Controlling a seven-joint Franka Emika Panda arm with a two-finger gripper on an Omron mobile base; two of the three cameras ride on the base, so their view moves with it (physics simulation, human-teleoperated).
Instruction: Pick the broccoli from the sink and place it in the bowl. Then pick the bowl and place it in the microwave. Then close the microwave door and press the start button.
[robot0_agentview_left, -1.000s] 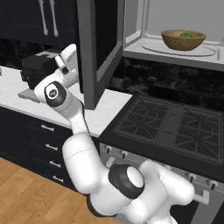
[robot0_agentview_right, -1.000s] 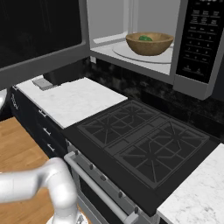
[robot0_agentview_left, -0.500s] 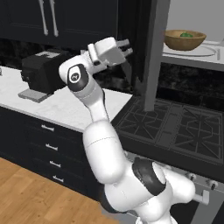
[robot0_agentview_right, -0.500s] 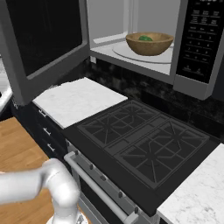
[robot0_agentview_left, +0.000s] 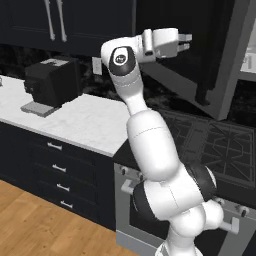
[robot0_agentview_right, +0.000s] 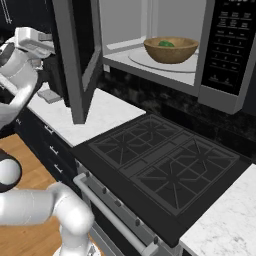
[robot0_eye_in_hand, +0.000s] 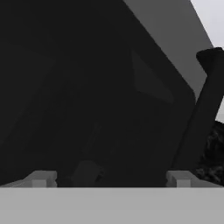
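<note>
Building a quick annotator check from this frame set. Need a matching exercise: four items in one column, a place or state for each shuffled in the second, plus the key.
Items:
1. bowl
2. broccoli
3. microwave door
4. gripper

Places or states:
A. partly swung shut, not yet closed
B. on the turntable inside the microwave
C. open, fingers toward the door's outer face
D. lying in the bowl

Pairs: 1-B, 2-D, 3-A, 4-C

microwave (robot0_agentview_right: 200, 55) panel markings too small to read
</note>
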